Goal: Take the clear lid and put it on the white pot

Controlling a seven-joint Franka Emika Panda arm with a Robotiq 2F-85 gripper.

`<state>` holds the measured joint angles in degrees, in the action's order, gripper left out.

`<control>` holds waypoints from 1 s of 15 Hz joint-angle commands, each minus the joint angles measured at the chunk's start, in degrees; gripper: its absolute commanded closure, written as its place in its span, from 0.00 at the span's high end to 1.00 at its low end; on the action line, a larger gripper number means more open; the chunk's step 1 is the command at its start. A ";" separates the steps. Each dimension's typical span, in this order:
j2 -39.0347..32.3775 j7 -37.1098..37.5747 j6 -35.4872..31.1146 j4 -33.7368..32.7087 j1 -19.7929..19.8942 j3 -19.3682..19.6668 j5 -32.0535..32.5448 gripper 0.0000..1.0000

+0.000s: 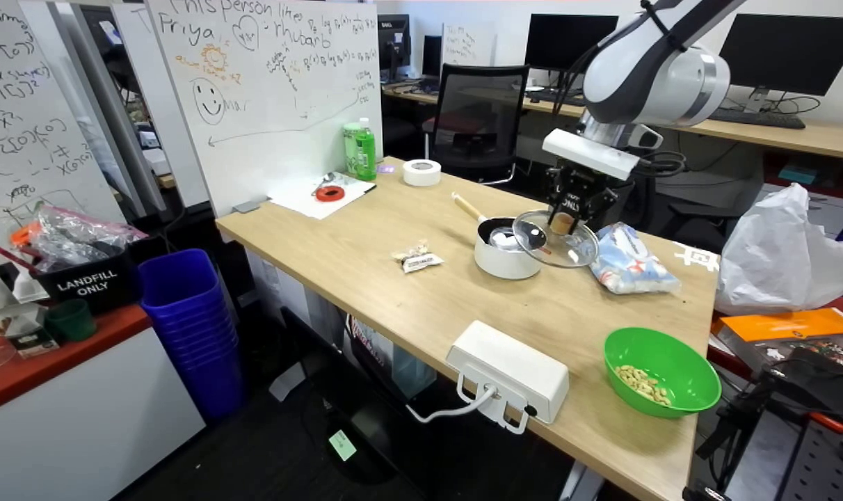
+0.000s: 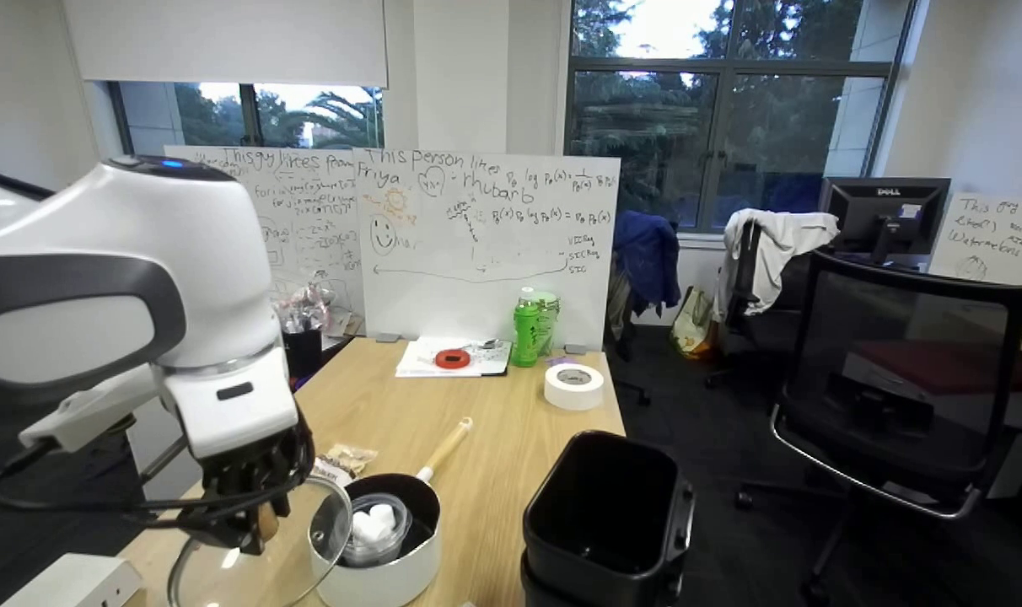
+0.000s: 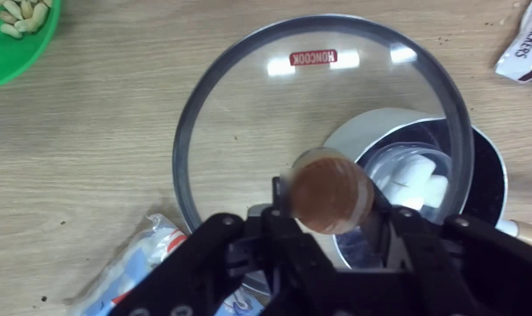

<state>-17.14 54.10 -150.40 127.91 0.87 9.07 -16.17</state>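
Note:
The clear lid (image 1: 576, 252) is round glass with a grey rim and a brown knob. My gripper (image 1: 563, 220) is shut on that knob, its fingers on either side of it in the wrist view (image 3: 327, 193). The lid hangs above the table, slightly tilted, and overlaps only one side of the white pot (image 1: 506, 263) in all views. The pot stands upright with a dark inside and a light wooden handle. A clear tub of white pieces (image 2: 374, 529) sits inside the pot. In the wrist view, part of the pot (image 3: 485, 180) shows past the lid's rim.
A blue-and-white plastic bag (image 1: 633, 261) lies close to the pot. A small cracker packet (image 1: 420, 260) lies on its other side. A green bowl of nuts (image 1: 679, 369) and a white box (image 1: 510, 369) stand near the table edge. A black bin (image 2: 608, 523) stands beside the table.

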 commanded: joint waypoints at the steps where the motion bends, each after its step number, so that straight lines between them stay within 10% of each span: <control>1: -1.74 3.09 0.43 -3.51 -1.68 0.33 4.53 0.16; 4: -2.50 0.75 4.15 -6.08 -1.46 -1.48 4.65 0.16; 5: -1.95 2.53 1.25 -4.11 -1.93 -0.90 4.73 0.41; 13: -2.64 1.88 2.47 -5.32 -1.82 -1.31 4.67 0.41; 14: -2.72 2.32 2.83 -5.45 -1.94 -1.15 4.87 0.16; 15: -3.03 3.17 3.11 -6.06 -2.13 -0.96 5.03 0.16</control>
<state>-19.86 55.94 -148.05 122.68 -1.24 8.03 -11.70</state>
